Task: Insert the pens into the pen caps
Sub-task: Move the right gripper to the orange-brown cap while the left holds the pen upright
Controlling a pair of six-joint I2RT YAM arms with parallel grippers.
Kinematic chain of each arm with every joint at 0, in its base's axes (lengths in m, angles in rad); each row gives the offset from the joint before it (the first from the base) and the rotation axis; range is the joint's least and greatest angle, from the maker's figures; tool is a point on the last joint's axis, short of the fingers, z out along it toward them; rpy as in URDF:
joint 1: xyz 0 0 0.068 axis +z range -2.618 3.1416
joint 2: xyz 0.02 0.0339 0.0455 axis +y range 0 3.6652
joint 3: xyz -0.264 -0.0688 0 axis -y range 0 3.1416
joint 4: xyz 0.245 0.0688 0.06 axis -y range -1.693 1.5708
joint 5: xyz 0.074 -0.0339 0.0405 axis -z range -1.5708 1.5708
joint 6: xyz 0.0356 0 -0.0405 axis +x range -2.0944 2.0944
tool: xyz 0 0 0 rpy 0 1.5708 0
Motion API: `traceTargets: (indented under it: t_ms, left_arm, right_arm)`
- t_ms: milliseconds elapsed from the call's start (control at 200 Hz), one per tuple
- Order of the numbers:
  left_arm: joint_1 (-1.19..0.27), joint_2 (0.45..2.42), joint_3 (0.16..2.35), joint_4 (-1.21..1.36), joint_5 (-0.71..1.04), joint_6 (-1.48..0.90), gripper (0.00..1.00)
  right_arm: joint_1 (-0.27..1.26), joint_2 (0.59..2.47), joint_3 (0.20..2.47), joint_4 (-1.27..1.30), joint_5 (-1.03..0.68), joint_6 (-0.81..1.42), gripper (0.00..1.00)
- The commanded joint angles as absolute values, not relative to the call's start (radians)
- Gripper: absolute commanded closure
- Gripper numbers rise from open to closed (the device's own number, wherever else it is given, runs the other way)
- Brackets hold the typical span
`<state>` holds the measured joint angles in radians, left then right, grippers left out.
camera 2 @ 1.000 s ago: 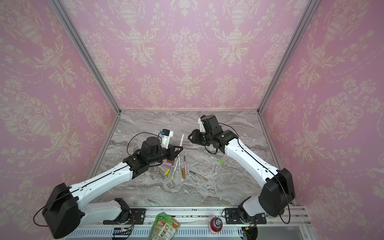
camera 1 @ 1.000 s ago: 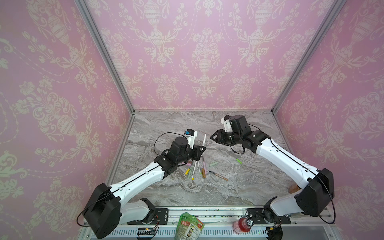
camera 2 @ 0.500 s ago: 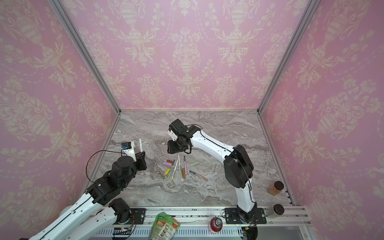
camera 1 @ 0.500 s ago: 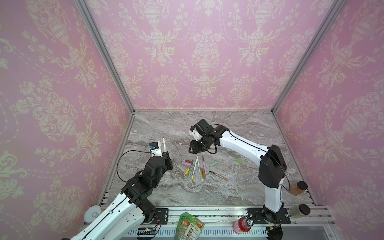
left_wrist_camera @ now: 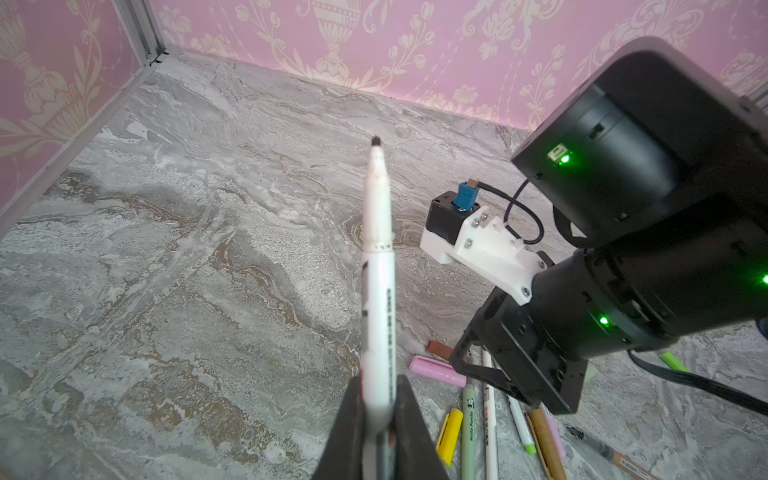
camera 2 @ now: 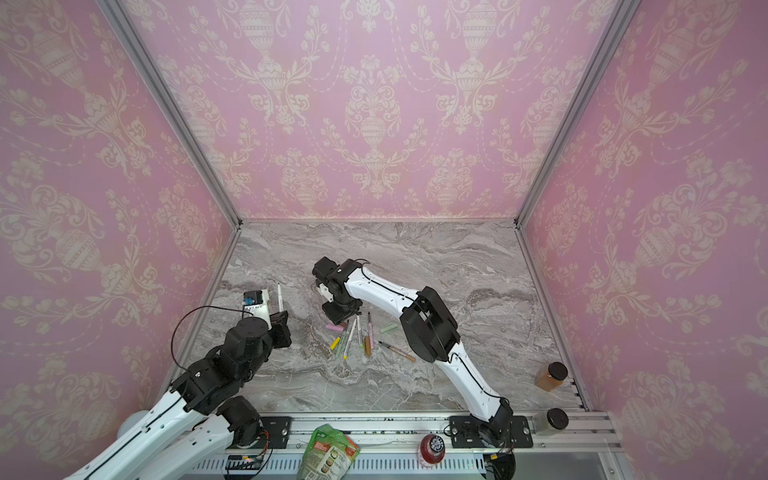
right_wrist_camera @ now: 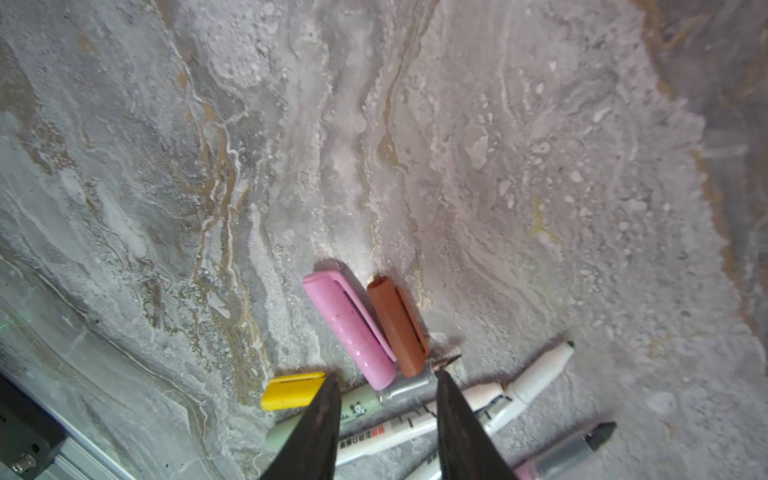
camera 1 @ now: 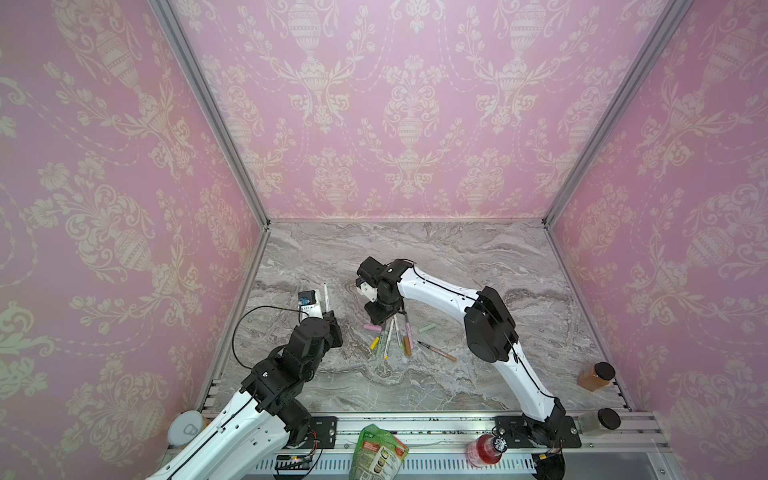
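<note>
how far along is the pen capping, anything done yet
Done: no pen looks capped. In hand: the left pincer is shut on a white pen, tip bare; the right pincer hangs open over the pink cap and brown cap. To do: the other pens and caps lie loose on the table.

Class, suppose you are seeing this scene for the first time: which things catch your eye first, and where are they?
The left gripper grips a white pen, dark tip outward, left of centre on the marble table. The right gripper hovers open over the pink cap and brown cap beside the scattered pens.
</note>
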<state>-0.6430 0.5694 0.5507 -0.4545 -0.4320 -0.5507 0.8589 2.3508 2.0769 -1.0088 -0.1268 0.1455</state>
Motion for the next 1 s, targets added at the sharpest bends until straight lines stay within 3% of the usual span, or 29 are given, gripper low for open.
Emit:
traceTargets:
  t_ms: [0,996]
  left_arm:
    - [-0.629,0.574,0.538,-0.457,-0.422,-0.553,1.00]
    - [-0.600,0.600,0.545,-0.430,-0.385,-0.551,1.00]
  right_arm:
    - [0.859,2.375,2.106,-1.057,-0.078,0.099,0.61]
    - [0.874,2.503,2.207,-1.049,0.007,0.087,0.62]
